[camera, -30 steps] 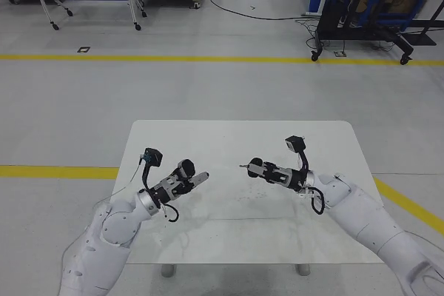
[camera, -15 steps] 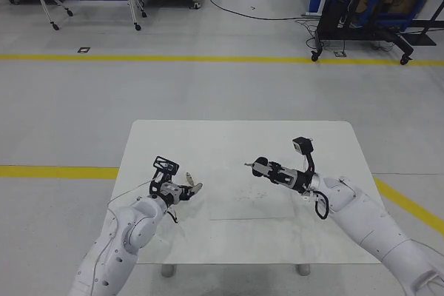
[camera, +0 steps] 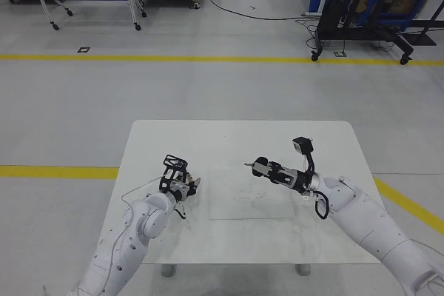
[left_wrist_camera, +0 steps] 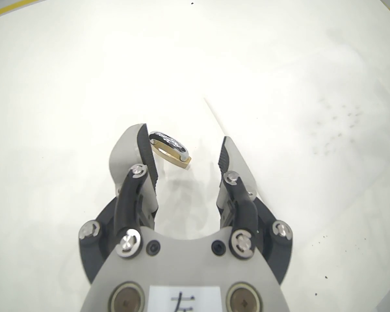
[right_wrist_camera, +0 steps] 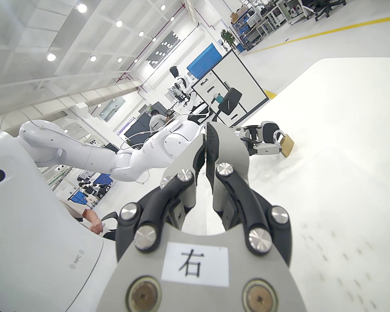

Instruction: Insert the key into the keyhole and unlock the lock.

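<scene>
Toward 9 o'clock from bench (camera: 281, 140) centre, your left gripper (left_wrist_camera: 185, 139) straddles the brass padlock (left_wrist_camera: 170, 149), fingers apart, with the lock slanting against one finger. At 3 o'clock, your right gripper (right_wrist_camera: 209, 137) is farther off, its fingers clamped together on what appears to be the key (camera: 245, 165).

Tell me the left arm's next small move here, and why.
Probably shift the open left gripper sideways until the brass padlock with silver shackle sits midway: on the white table it lies right beside one finger, well away from the other.
</scene>
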